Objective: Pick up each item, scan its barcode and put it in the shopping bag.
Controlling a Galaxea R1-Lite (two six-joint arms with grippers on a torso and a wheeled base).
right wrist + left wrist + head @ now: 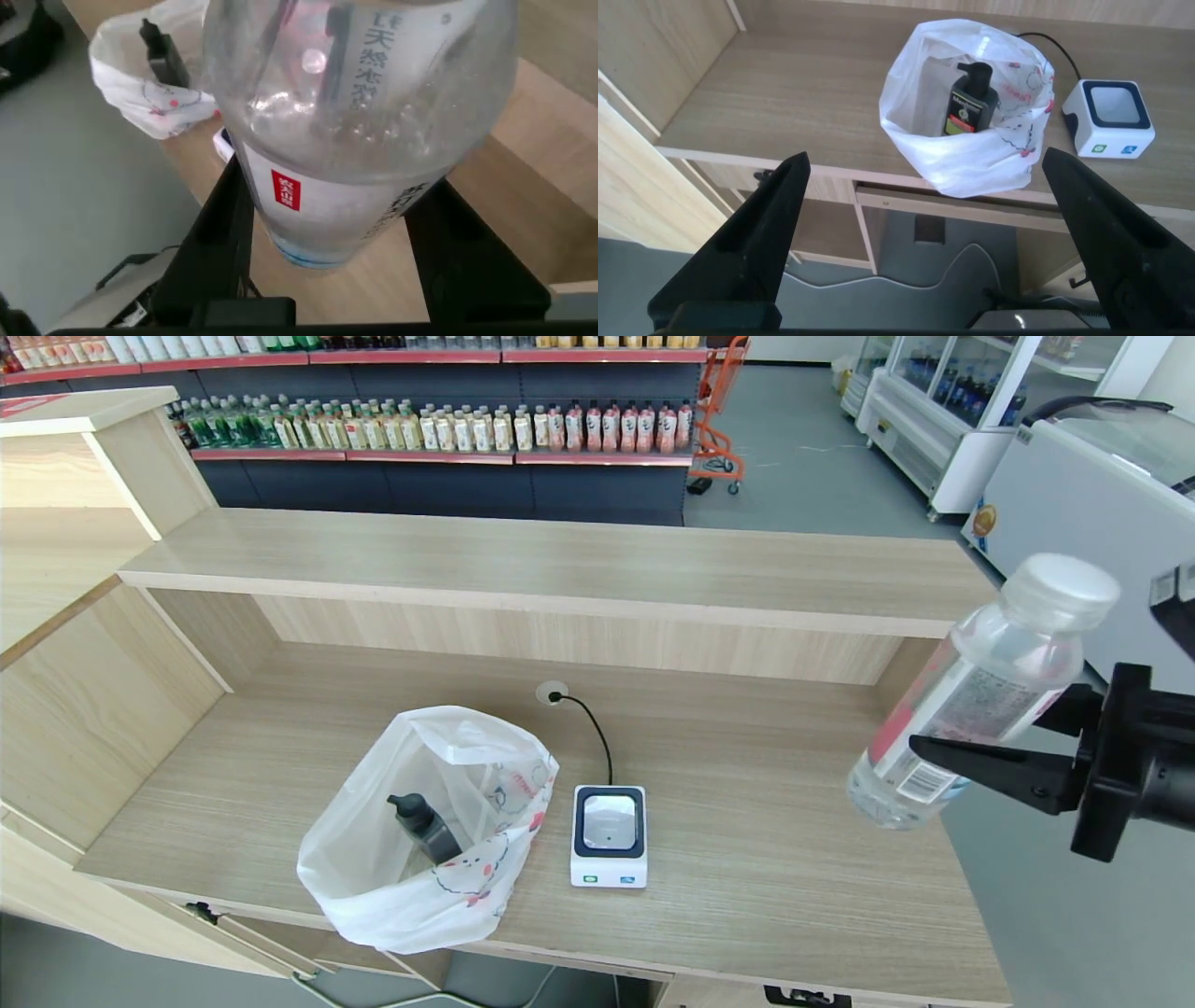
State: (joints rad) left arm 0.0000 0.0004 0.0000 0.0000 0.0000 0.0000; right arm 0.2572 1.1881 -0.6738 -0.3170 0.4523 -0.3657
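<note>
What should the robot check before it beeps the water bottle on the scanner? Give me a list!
1. Water bottle gripped by the right pincer: ok, clamped on both sides.
2. Barcode found: ok, on the label near the bottle's base.
3. Bottle over the scanner: not ok, it hangs well off to the scanner's right.
4. Scanner window uncovered: ok.
5. Shopping bag open: ok, with a black pump bottle inside.
6. Left pincer out of the way: ok, open, back from the counter.
</note>
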